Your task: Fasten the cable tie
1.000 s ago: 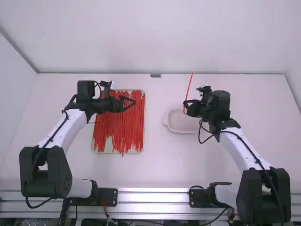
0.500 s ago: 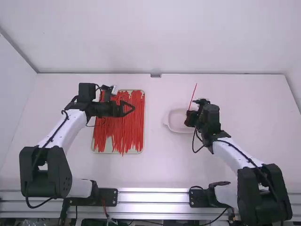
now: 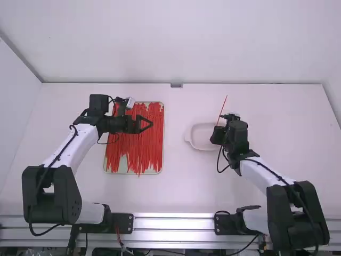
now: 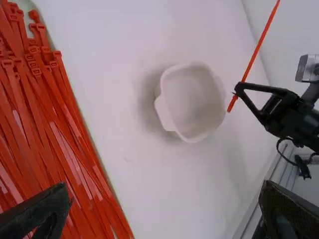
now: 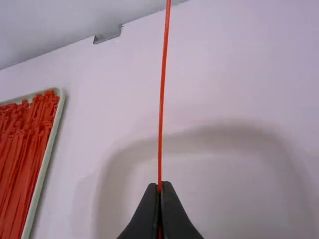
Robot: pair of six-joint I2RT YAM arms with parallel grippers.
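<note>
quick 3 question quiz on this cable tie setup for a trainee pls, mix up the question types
1. True or false: the left gripper is shut on a tie pulled from the tray.
2. Multiple choice: what is in the right gripper?
A. a single red cable tie, still straight
B. the white dish
C. nothing
3. Short answer: where does the pile of spare ties lie?

Key
1. False: its fingers are spread wide above the tray and hold nothing.
2. A: the fingers pinch one end and the strap points up and away, not looped.
3. On the tray, under the left gripper.
</note>
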